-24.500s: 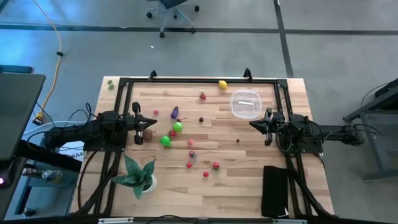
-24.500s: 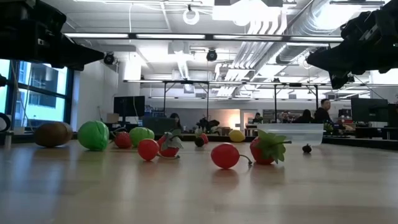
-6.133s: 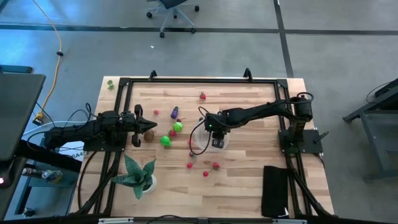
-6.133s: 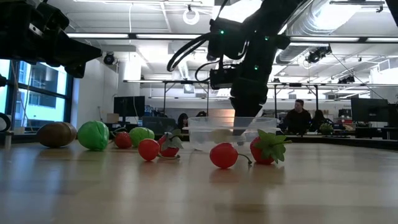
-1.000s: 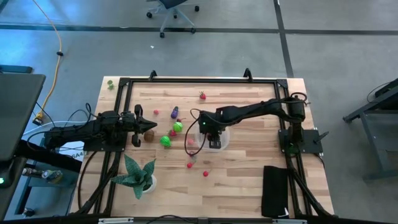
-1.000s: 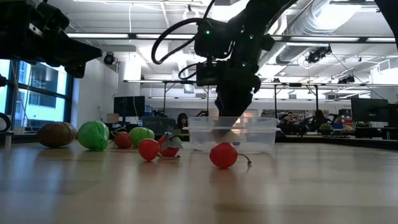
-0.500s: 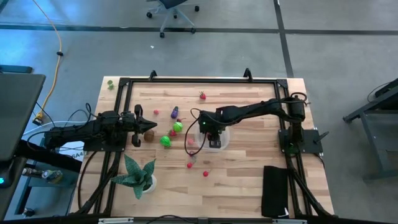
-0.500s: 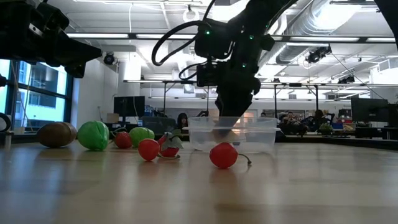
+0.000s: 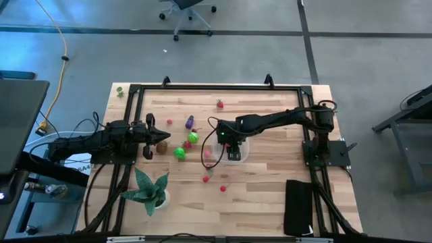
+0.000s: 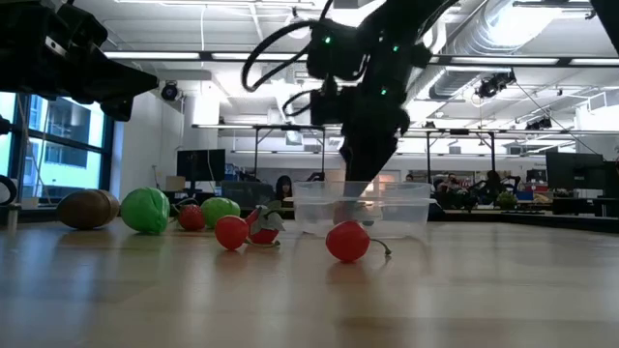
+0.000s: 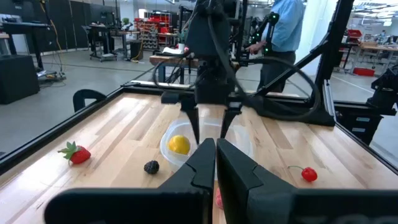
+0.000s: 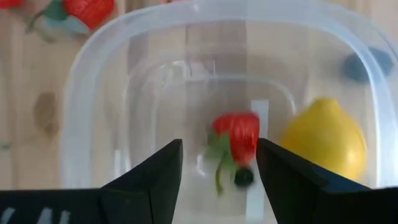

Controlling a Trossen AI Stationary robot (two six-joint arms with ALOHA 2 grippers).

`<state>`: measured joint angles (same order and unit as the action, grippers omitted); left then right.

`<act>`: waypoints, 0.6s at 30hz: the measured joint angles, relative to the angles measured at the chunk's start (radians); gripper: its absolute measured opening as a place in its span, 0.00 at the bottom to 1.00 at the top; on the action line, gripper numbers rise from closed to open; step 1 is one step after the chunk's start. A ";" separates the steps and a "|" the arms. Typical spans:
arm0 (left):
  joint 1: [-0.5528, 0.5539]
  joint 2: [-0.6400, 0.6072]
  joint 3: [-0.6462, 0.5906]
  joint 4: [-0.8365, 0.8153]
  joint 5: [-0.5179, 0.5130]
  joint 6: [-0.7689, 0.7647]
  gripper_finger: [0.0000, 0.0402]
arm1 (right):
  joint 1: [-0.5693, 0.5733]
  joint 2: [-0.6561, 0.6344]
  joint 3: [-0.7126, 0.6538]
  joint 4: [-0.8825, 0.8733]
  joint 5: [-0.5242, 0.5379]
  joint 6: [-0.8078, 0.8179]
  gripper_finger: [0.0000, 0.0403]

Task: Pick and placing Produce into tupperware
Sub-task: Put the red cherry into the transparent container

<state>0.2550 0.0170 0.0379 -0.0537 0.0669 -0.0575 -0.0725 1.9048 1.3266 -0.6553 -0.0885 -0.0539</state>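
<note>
The clear tupperware (image 9: pixel 236 151) stands mid-table. My right gripper (image 12: pixel 217 168) hangs open just above it, fingers pointing down. Below the fingers a red strawberry (image 12: pixel 236 140) lies on the container's floor beside a yellow lemon (image 12: pixel 323 140). Loose produce rests on the wood: a cherry (image 10: pixel 348 242), green pieces (image 9: pixel 179 153), a purple piece (image 9: pixel 190 121) and another strawberry (image 9: pixel 219 104). My left gripper (image 9: pixel 150 138) waits shut at the table's left side, near a brown piece (image 9: pixel 162 144).
A spiky potted plant (image 9: pixel 150 191) stands near the front left. A black pad (image 9: pixel 299 206) lies at the front right. More small red pieces (image 9: pixel 206 179) sit on the near side of the tupperware. A black frame (image 9: pixel 216 88) runs round the table.
My right gripper has come down over the tupperware, which has stayed in place.
</note>
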 joint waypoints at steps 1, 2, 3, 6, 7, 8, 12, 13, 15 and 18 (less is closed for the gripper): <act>0.000 0.000 0.000 0.000 0.000 0.000 0.01 | 0.003 -0.016 0.000 -0.016 0.004 0.009 0.49; 0.000 0.000 0.000 0.000 0.000 0.000 0.01 | 0.008 -0.032 0.000 -0.028 0.012 0.020 0.49; 0.000 0.000 0.000 0.000 0.000 0.000 0.01 | 0.014 -0.054 0.000 -0.044 0.023 0.031 0.49; 0.000 0.000 0.000 0.000 0.000 0.000 0.01 | 0.038 -0.126 0.001 -0.085 0.062 0.080 0.49; 0.000 0.000 0.000 0.000 0.000 0.000 0.01 | 0.050 -0.148 0.001 -0.105 0.081 0.096 0.49; 0.000 0.000 0.000 0.000 0.000 0.000 0.01 | 0.061 -0.173 0.001 -0.125 0.099 0.114 0.49; 0.000 0.000 0.000 0.000 0.000 0.000 0.01 | 0.127 -0.263 0.001 -0.188 0.192 0.216 0.49; 0.000 0.000 0.000 0.000 0.000 0.000 0.01 | 0.148 -0.281 0.001 -0.200 0.214 0.247 0.49; 0.000 0.000 0.000 0.000 0.000 0.000 0.01 | 0.202 -0.307 0.001 -0.218 0.257 0.315 0.49; 0.000 0.000 0.000 0.000 0.000 0.000 0.01 | 0.302 -0.319 0.001 -0.213 0.320 0.403 0.49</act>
<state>0.2550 0.0174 0.0380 -0.0537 0.0669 -0.0574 0.2291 1.5860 1.3273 -0.8678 0.2319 0.3489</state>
